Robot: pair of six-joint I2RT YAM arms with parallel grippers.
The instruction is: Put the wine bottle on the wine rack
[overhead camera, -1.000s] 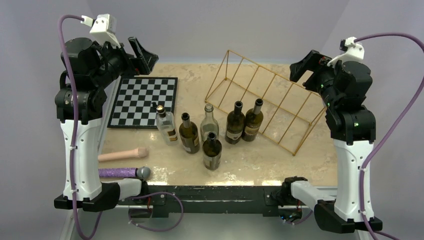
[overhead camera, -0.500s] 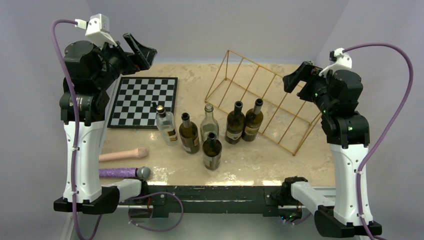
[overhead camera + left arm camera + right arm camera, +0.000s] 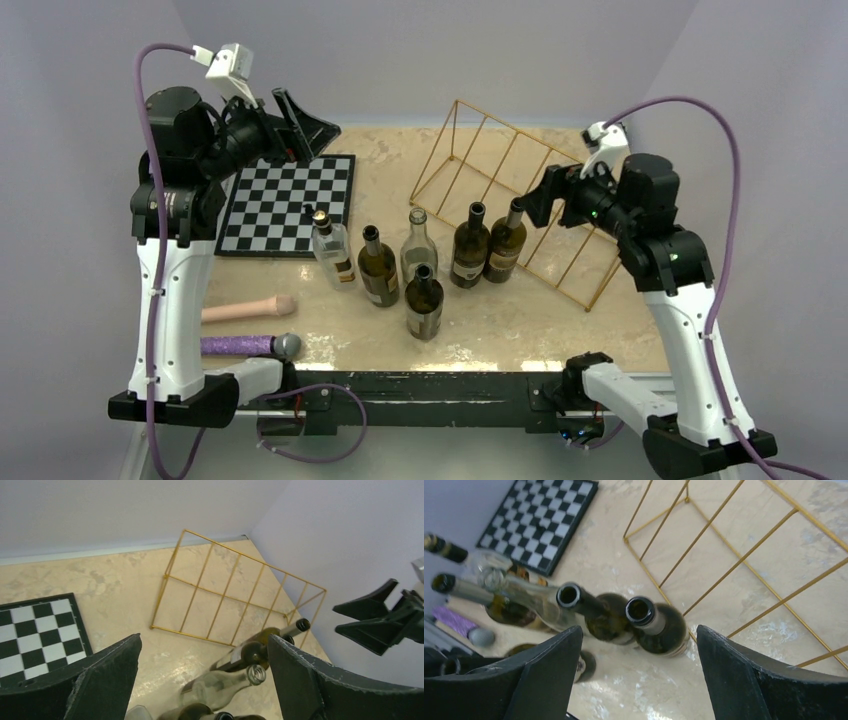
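The gold wire wine rack [image 3: 553,157] lies slanted at the back right of the table, with no bottle in it. It also shows in the left wrist view [image 3: 250,557] and the right wrist view [image 3: 744,559]. Several wine bottles stand upright in the middle. The rightmost dark bottle [image 3: 507,243] [image 3: 658,626] stands against the rack's front edge, with another dark bottle [image 3: 470,247] beside it. My right gripper [image 3: 533,197] [image 3: 639,645] is open and empty, held above and just right of these two. My left gripper [image 3: 305,127] [image 3: 204,645] is open and empty, high over the far edge of the checkered board.
A checkered board [image 3: 290,200] lies at the back left. A clear bottle [image 3: 417,245], a gold-capped clear bottle [image 3: 333,252] and two dark bottles [image 3: 378,268] [image 3: 424,302] stand clustered. A wooden handle [image 3: 245,308] and a purple microphone [image 3: 250,345] lie at the front left.
My right gripper has moved left and down from the rack's far right end to just above the rightmost bottles. My left gripper has swung right. No bottle has moved.
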